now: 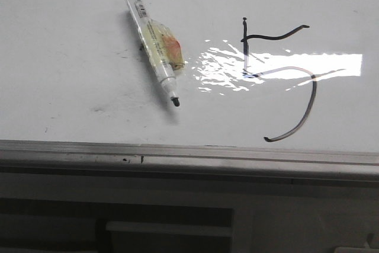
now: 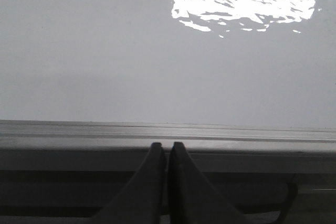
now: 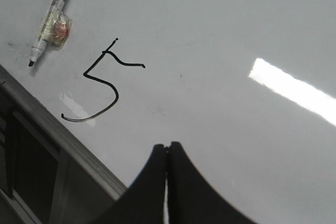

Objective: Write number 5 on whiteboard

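The number 5 (image 1: pixel 310 93) is drawn in thin black marker on the glossy whiteboard (image 1: pixel 71 57), right of centre in the front view; it also shows in the right wrist view (image 3: pixel 105 80). A white marker (image 1: pixel 151 44) with a black tip and a yellowish tape wrap lies flat on the board left of the figure, also seen in the right wrist view (image 3: pixel 48 24). My left gripper (image 2: pixel 165 145) is shut and empty over the board's grey frame edge (image 2: pixel 79 132). My right gripper (image 3: pixel 167 146) is shut and empty above the board, away from the figure. Neither gripper shows in the front view.
A bright glare patch (image 1: pixel 278 66) lies across the figure. The grey aluminium frame (image 1: pixel 189 155) runs along the board's near edge, with dark structure (image 1: pixel 166 217) below it. Faint smudges (image 1: pixel 106 108) mark the board left of the marker.
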`<act>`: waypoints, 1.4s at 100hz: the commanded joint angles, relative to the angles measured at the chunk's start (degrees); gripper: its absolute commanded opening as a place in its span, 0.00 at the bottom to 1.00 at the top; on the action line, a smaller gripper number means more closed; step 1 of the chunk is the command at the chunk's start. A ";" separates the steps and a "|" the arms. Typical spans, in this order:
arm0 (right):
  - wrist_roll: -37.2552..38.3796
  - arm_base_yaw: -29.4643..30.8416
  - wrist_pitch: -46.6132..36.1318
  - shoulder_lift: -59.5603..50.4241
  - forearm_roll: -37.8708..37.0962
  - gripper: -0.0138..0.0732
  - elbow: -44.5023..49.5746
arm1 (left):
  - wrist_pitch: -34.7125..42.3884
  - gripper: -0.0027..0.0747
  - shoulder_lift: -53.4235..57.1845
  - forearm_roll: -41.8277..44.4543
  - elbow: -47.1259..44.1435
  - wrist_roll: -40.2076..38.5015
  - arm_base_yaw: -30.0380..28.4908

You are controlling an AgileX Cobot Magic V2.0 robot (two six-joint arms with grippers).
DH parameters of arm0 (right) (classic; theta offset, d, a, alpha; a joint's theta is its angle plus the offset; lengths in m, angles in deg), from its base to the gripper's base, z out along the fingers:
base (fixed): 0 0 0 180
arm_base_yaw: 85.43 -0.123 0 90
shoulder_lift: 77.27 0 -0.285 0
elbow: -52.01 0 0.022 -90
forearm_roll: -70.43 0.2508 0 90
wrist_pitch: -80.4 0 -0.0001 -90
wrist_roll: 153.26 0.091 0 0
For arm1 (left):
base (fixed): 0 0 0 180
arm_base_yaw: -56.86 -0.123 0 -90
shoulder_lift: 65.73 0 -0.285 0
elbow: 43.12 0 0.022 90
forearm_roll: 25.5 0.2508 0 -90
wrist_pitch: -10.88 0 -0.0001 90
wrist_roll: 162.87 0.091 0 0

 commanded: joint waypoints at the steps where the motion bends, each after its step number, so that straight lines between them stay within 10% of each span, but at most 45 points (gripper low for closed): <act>1: 0.02 0.49 -3.98 0.48 -1.04 0.11 -1.21 | 3.05 0.01 1.57 -0.01 -1.42 -0.51 -0.06; 44: 0.72 0.49 -0.81 0.48 -5.51 0.11 -0.29 | 3.05 0.01 1.57 -0.13 -1.42 -0.51 -0.06; 61: 21.47 4.23 -7.68 0.48 -16.59 0.11 7.79 | 3.05 0.01 1.57 -0.13 -1.42 -0.51 -0.06; 73: 22.62 10.74 -13.99 0.48 -18.63 0.11 14.76 | 3.05 0.01 1.57 -0.13 -1.42 -0.51 -0.06; 93: 23.15 22.64 -32.00 0.48 1.70 0.11 25.03 | 3.05 0.01 1.57 -0.13 -1.42 -0.51 -0.06; 107: 20.32 28.10 -45.75 0.48 2.70 0.11 32.36 | 3.05 0.01 1.57 -0.13 -1.42 -0.51 -0.06; 140: 14.78 29.14 -28.55 0.36 2.54 0.11 32.09 | 3.05 0.01 1.57 -0.13 -1.42 -0.51 -0.06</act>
